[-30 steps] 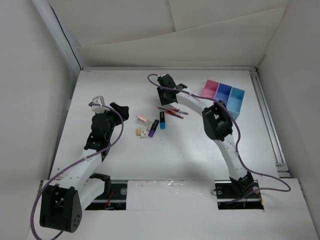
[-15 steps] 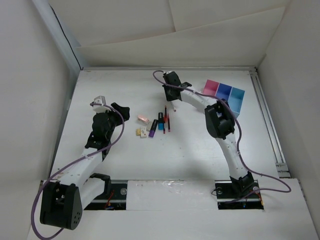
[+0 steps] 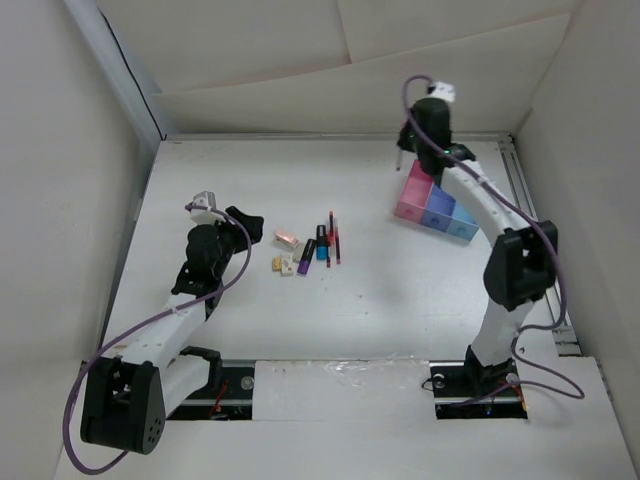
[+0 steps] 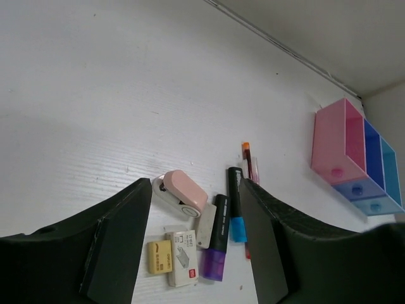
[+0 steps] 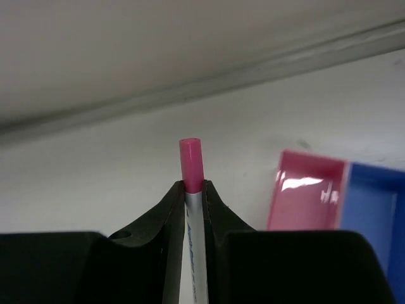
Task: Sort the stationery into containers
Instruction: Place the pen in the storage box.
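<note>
The stationery lies in a small pile mid-table (image 3: pixel 305 252). In the left wrist view it is a pink stapler-like piece (image 4: pixel 183 193), a yellow eraser (image 4: pixel 158 256), a white block (image 4: pixel 181 256), a purple-ended marker (image 4: pixel 216 244), a blue marker (image 4: pixel 235 206) and red pens (image 4: pixel 248 161). My left gripper (image 3: pixel 247 222) is open and empty, left of the pile. My right gripper (image 3: pixel 408 148) is raised at the back, shut on a pink-capped white pen (image 5: pixel 192 166), just behind the pink bin (image 3: pixel 413 190) of the containers (image 3: pixel 440 207).
The back wall's edge runs close behind the right gripper (image 5: pixel 192 187). The dark blue bin (image 5: pixel 373 209) sits right of the pink bin (image 5: pixel 307 199). The containers also show at the right of the left wrist view (image 4: pixel 351 158). A metal rail (image 3: pixel 535 230) runs along the table's right side.
My right gripper took a pen from the pile and carried it up and back to the pink bin. The red pens turned lengthwise. The containers stayed where they were. The left arm barely moved.
</note>
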Robot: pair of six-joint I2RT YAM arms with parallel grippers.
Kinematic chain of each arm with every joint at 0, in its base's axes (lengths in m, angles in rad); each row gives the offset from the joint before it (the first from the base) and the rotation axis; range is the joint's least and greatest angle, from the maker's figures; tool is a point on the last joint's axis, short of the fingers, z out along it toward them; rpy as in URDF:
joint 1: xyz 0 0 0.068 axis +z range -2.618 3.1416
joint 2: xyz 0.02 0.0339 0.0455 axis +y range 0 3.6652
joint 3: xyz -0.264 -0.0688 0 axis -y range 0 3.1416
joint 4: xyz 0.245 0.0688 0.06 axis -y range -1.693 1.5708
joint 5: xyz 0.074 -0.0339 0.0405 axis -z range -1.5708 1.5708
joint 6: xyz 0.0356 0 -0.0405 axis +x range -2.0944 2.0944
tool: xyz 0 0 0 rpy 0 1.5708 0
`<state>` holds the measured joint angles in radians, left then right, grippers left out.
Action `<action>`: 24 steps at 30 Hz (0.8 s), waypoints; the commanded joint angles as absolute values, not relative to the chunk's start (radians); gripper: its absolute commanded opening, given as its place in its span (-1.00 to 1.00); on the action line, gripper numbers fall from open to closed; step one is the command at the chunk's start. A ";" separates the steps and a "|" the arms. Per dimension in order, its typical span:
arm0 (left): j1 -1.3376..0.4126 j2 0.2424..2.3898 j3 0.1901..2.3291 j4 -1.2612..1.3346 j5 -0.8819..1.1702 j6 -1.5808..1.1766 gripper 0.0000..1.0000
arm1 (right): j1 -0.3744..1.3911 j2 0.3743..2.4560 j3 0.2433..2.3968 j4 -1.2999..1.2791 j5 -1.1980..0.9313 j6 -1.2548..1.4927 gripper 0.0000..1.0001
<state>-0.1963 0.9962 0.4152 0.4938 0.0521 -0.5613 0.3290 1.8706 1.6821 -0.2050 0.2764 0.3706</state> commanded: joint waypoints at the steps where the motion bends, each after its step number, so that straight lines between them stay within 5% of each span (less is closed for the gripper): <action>1: -0.201 0.979 0.417 0.566 0.097 -0.554 0.08 | 0.217 1.819 1.594 -0.114 0.347 0.541 -1.00; 8: -0.244 0.965 0.408 0.647 0.207 -0.500 0.05 | 0.107 1.839 1.532 -0.081 0.292 0.597 -1.00; 24: -0.308 0.686 0.337 0.681 0.207 -0.437 0.29 | 0.170 1.960 1.562 -0.104 0.350 0.535 -1.00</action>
<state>-0.3065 0.7155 0.3477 0.6395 0.2096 -0.4568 0.1589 1.9335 1.5227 -0.1200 0.3187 0.5545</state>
